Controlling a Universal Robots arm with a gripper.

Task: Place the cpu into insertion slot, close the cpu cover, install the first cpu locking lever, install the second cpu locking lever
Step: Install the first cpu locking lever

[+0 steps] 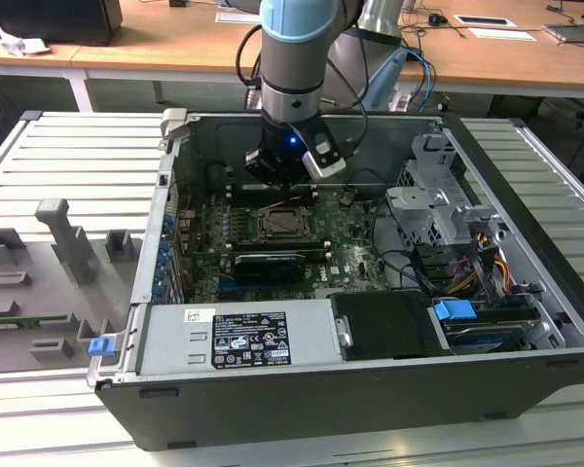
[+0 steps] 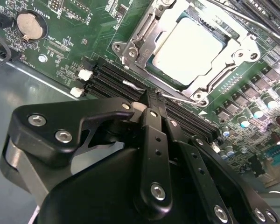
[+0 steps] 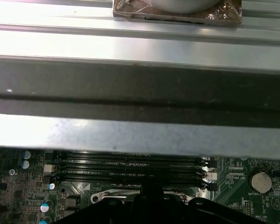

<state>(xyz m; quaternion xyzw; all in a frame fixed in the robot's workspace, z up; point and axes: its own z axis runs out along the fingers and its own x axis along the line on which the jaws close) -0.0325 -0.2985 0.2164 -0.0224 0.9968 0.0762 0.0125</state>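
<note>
cpu cover (image 2: 130, 46) cut by frame edge; gripper (image 1: 284, 178) hides socket rear.

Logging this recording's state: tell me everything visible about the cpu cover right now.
The cpu cover is a thin, silvery-grey metal frame with a square central opening. In the second wrist view it lies closed flat over the socket, framing the cpu, whose pale metal top shows through the opening. Wire levers run along its edges. The gripper sits just beside the socket, near one lever; contact is unclear.
</note>
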